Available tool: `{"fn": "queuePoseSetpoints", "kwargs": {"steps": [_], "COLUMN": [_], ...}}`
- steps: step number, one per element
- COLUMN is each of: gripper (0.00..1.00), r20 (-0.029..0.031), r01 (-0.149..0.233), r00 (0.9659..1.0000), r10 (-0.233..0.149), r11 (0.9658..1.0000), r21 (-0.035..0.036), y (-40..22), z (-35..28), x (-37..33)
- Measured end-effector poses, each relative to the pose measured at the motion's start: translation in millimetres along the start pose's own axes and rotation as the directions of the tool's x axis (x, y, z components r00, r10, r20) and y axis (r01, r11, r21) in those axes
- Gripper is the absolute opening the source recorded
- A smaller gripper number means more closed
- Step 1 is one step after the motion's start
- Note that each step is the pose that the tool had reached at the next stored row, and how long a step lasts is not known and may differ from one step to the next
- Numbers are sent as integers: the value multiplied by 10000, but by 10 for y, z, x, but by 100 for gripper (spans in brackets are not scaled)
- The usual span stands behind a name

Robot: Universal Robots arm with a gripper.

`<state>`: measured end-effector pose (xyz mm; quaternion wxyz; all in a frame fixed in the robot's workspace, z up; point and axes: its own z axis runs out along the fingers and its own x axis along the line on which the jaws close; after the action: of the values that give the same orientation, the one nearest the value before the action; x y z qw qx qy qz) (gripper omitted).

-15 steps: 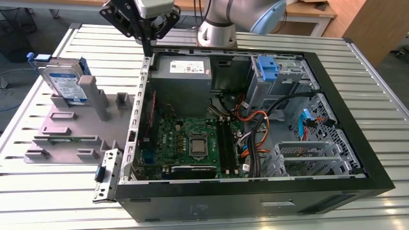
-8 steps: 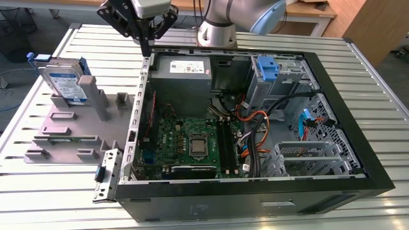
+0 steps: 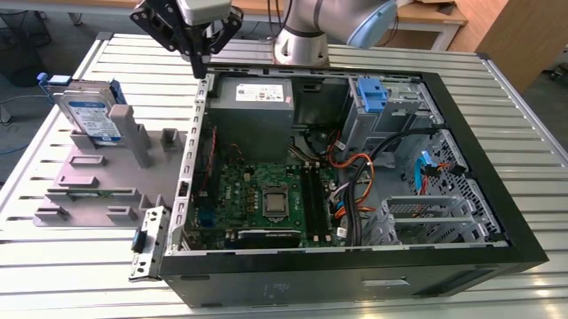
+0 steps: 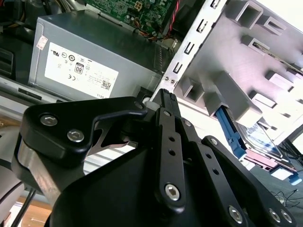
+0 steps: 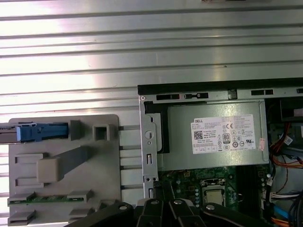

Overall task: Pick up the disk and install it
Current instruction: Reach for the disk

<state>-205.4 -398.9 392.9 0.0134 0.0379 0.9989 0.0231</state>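
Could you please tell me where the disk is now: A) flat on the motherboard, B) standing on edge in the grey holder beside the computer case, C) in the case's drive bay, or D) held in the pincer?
B: the disk stands on edge in the grey holder outside the computer case, apart from the pincer above the case's rim.

The counter [image 3: 519,100] is a top of long silver metal slats with dark grooves between them. Two things lie directly on it. An open black computer case [image 3: 355,282] lies on its side, innards facing up, toward the exterior view's right. A flat grey holder plate [image 3: 93,183] with raised blocks lies just beside the case, on the exterior view's left. In the first wrist view a narrow strip of slats shows between them.
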Motion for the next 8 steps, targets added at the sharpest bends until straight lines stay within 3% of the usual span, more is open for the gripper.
{"fn": "queuePoseSetpoints", "kwargs": {"steps": [8], "gripper": [11], "r20": [0], "r01": [0], "r00": [10000], "r10": [0], "r11": [10000], "r21": [0], "y": [-2], "z": [-1], "x": [22]}}
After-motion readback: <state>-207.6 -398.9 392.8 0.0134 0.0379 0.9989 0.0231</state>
